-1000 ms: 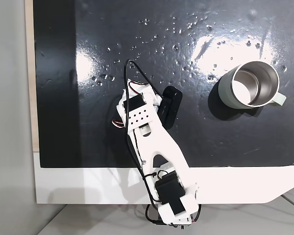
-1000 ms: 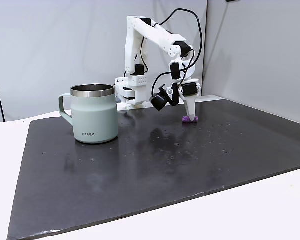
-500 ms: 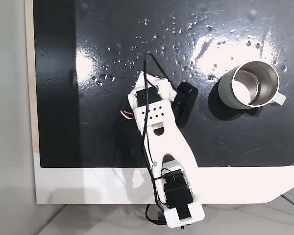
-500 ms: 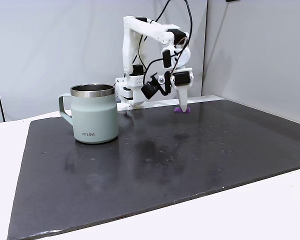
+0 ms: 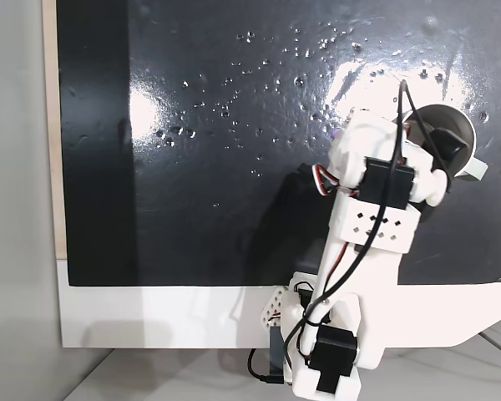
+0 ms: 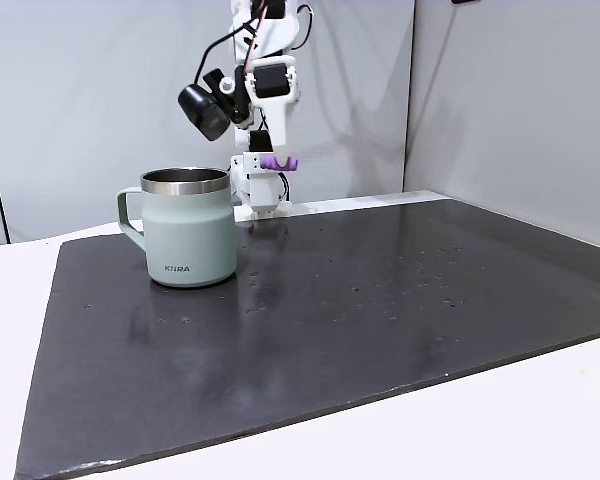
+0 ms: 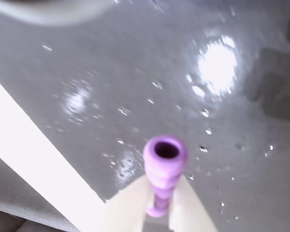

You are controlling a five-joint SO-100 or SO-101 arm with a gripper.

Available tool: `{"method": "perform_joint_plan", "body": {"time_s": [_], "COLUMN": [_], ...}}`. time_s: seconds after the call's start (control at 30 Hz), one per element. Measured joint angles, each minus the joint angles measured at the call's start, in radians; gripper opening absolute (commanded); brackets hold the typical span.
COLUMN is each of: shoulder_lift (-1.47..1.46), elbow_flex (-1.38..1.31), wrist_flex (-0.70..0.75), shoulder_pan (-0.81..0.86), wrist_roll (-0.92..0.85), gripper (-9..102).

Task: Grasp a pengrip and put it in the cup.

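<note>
The pengrip (image 6: pixel 278 162), a small lilac ribbed cylinder, hangs in the air in a fixed view, and my gripper (image 6: pixel 270 162) is shut on it. It sits higher than the rim of the grey-green cup (image 6: pixel 190 236) and just to its right. In the wrist view the pengrip (image 7: pixel 164 155) points its open end at the camera between two pale fingers (image 7: pixel 128 209), high over the mat. From above, my arm (image 5: pixel 376 209) covers most of the cup (image 5: pixel 465 125). A sliver of purple pengrip (image 5: pixel 341 134) shows at the arm's left edge.
A black mat (image 5: pixel 192 167) covers the table, with shiny droplets (image 5: pixel 301 50) and glare on it. A white table edge (image 5: pixel 150 317) runs along the near side. Grey walls (image 6: pixel 500 100) stand behind the mat. A blurred grey cup rim (image 7: pixel 53 12) crosses the wrist view's top left.
The gripper has lifted the pengrip off the mat and swung it up and across to the cup. From above, the arm now covers much of the cup.
</note>
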Motion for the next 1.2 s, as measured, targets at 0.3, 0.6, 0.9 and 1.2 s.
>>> {"method": "perform_joint_plan", "body": {"time_s": [0.3, 0.6, 0.9, 1.2], "shoulder_lift": [0.032, 0.037, 0.058, 0.098], "elbow_flex": [-0.123, -0.152, -0.152, -0.12], "wrist_flex": [0.058, -0.015, -0.044, -0.044], "shoulder_pan": [0.193, 0.307, 0.325, 0.324], "wrist_roll": [-0.224, -0.322, -0.33, -0.33], "gripper": [0, 0, 5, 36]}}
